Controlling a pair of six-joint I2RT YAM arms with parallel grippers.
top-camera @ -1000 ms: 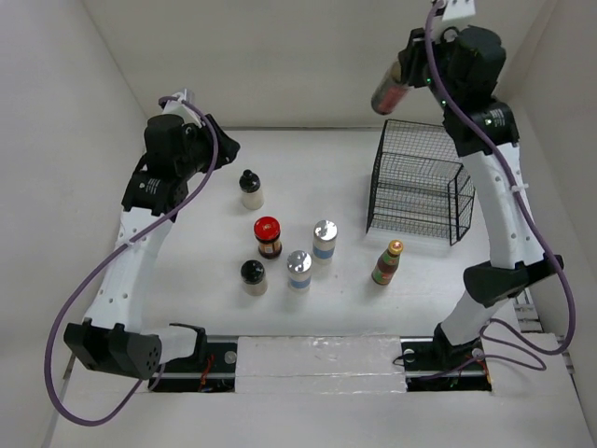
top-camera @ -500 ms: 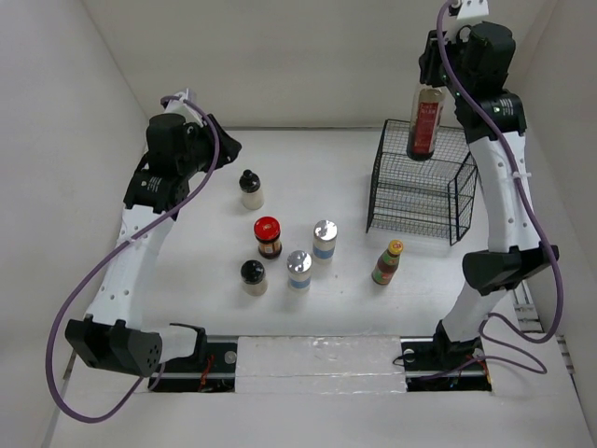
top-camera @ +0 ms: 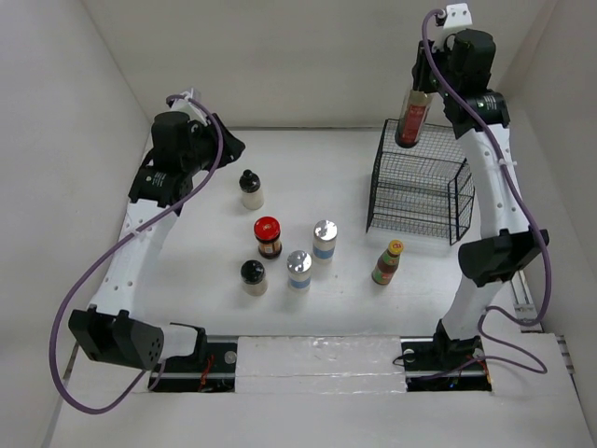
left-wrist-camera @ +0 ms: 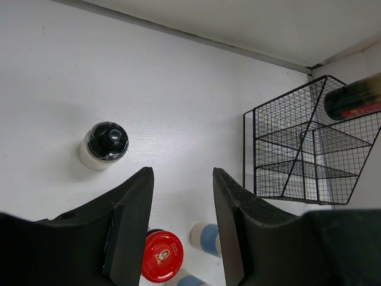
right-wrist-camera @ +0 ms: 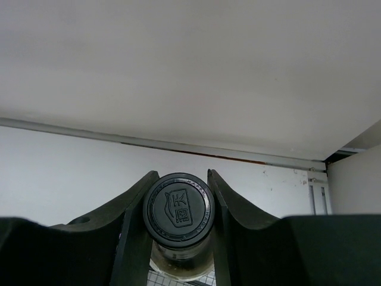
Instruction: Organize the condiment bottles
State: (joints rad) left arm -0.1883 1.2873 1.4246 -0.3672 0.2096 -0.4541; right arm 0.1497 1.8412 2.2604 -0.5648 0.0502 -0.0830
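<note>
Black wire basket (top-camera: pixel 417 191), far-right corner | right gripper (right-wrist-camera: pixel 177 213) clamped on dark sauce bottle (top-camera: pixel 411 117) cap, hanging above | I'd lower plumb, slow | left gripper (left-wrist-camera: pixel 181 220) jaws apart, empty

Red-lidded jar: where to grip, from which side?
Probably from above, fingers closing on the red-lidded jar just under its lid. It stands upright, and a black-capped jar and a silver-capped shaker stand close on its near side, so a sideways approach looks tight.
</note>
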